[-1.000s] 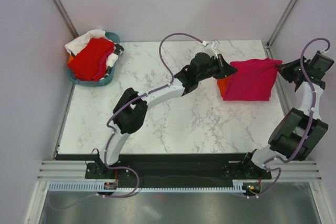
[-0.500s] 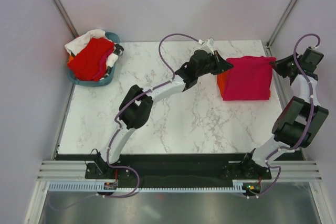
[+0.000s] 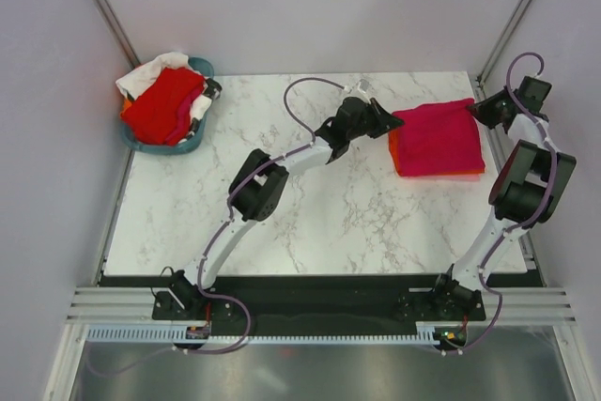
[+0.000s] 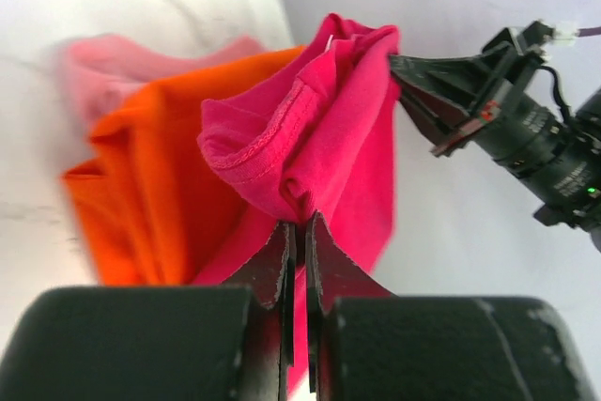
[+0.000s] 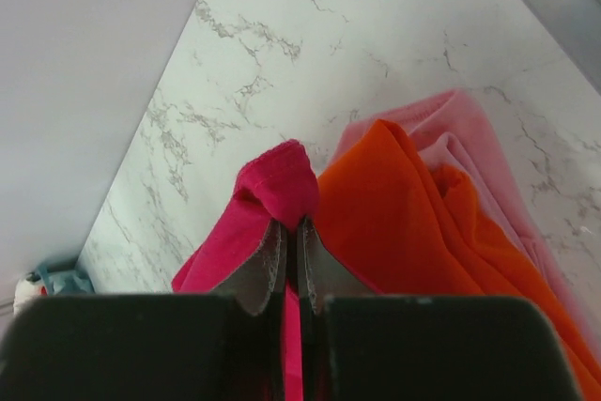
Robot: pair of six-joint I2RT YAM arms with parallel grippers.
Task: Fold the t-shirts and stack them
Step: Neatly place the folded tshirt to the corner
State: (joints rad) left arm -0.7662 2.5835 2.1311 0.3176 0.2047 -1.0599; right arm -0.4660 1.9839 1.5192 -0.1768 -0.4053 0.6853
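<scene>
Step in hand: magenta t-shirt (image 3: 437,138) is being laid on top of orange t-shirt (image 3: 395,150), on desk (image 3: 310,223).
- Left claw (image 4: 299,229) is pressed together, pinching magenta hem at left side of orange one.
- Right claw (image 5: 289,229) is pinching magenta corner at right side of orange one.
- Next, in my judgement: lowering corners flat, aligning edges, then both claws letting go.
- Red t-shirt (image 3: 164,105) and white t-shirt (image 3: 150,70) are waiting in basket (image 3: 204,69), far left of orange one.
- Nothing seems to be blocking.

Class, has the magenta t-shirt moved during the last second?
Yes. Against the table, the magenta t-shirt has shifted left from its right edge, settling over the orange t-shirt.
</scene>
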